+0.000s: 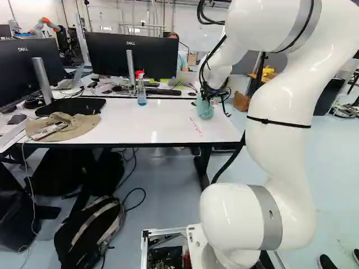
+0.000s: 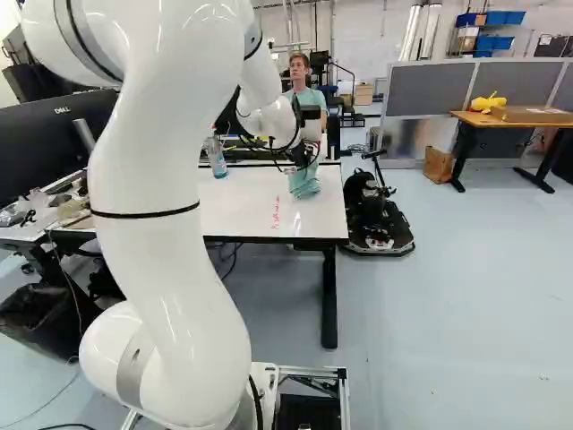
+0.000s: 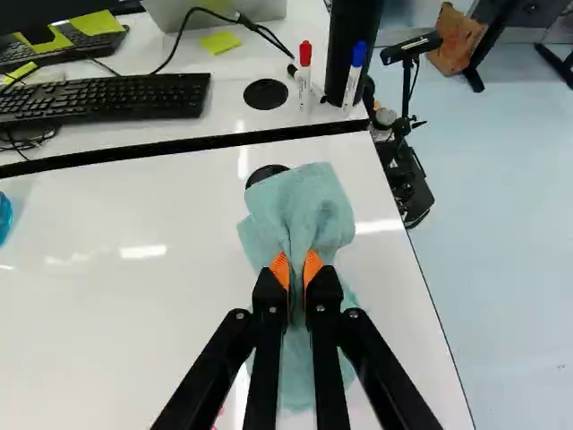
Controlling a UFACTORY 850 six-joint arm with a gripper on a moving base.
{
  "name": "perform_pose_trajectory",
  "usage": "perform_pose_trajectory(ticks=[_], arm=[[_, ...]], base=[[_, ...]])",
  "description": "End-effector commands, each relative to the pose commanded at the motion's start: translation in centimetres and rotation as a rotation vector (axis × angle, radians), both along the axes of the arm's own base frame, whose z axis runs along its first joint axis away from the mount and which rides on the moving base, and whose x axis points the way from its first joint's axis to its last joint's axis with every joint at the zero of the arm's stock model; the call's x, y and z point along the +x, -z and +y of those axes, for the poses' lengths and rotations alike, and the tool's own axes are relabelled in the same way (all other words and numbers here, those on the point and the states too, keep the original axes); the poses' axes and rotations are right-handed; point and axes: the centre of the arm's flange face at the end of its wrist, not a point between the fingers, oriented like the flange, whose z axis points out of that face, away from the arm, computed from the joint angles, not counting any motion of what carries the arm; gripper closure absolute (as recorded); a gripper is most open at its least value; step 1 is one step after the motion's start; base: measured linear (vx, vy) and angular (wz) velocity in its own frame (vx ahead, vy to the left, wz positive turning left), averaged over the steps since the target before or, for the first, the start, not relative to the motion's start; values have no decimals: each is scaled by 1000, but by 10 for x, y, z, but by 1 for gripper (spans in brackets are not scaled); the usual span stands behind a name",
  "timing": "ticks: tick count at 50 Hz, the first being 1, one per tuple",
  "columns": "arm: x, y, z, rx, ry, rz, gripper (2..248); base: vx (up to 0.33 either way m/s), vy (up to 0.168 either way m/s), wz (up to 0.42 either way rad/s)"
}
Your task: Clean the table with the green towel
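Towel [image 3: 309, 210] between the claw's [image 3: 297, 269] pads [image 3: 312, 266].

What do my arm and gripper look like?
The glossy white, rounded arm has grey bands and a thin black strap; loose black cables bunch near its wrist. The black gripper has two slim fingers with orange pads.

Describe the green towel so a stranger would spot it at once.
On the white table, go to the end away from the tan hat. The green towel is there, pinched in the tool. It is the bunched, pale-green cloth, unlike the upright, red-topped spray bottle.
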Motion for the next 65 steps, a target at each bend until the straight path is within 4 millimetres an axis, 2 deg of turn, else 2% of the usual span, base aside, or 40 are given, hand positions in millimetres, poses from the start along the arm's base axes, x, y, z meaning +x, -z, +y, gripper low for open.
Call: perform_pose_trajectory(ticks=[39,65], arm=[[18,50,-2,13,-1,71,212],[16,52,-2,16,-1,93,212]], base=[[0,0,0],[0,0,0]])
